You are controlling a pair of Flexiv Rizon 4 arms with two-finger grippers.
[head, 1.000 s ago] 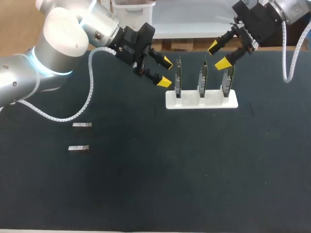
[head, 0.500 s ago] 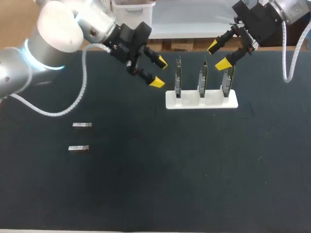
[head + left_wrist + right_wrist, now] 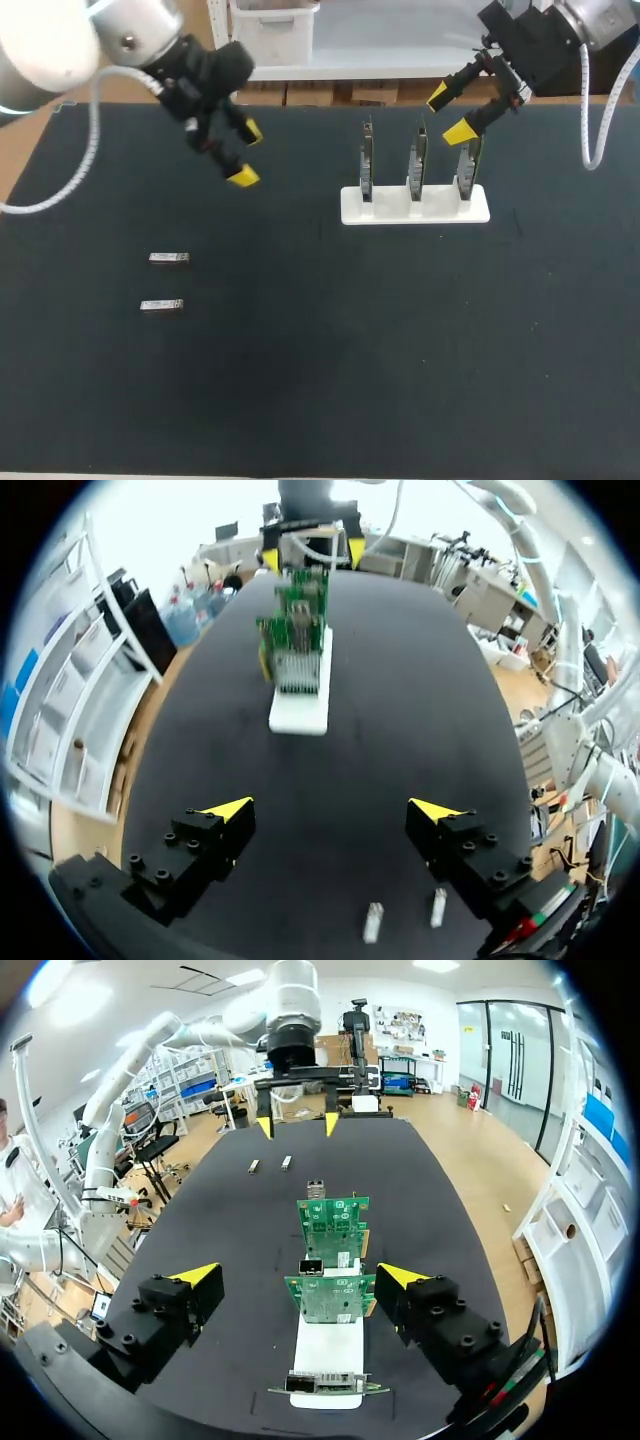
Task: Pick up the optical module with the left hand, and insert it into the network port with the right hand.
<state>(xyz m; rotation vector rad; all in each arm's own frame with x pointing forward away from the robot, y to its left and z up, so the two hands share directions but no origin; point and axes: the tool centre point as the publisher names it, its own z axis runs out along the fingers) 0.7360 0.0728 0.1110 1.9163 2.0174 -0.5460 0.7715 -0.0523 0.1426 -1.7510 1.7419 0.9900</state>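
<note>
Black matting covers the desk (image 3: 400,350), and no view takes in all of it. Two small silvery rectangular optical modules (image 3: 169,258) lie flat and parallel near the left edge, one behind the other. They are apart from each other and touch nothing. A white plastic base (image 3: 415,205) stands near the far edge, right of the middle, and holds three upright green circuit boards (image 3: 417,160) in a row.

The left gripper (image 3: 246,154) hangs above the desk between the modules and the base, nearer the far edge, with its jaws wide and nothing between them. The right gripper (image 3: 448,114) hangs by the rightmost board, its jaws also wide and empty.

The right wrist view shows the grey metal port cages (image 3: 311,1265) on the boards' edges, with the modules far ahead as two pale specks. The left wrist view has the modules close, low beside its own fingers, each a short pale metal bar.

The modules' ends and any latch are too small to make out. In the left wrist view the boards overlap and cannot be counted.
</note>
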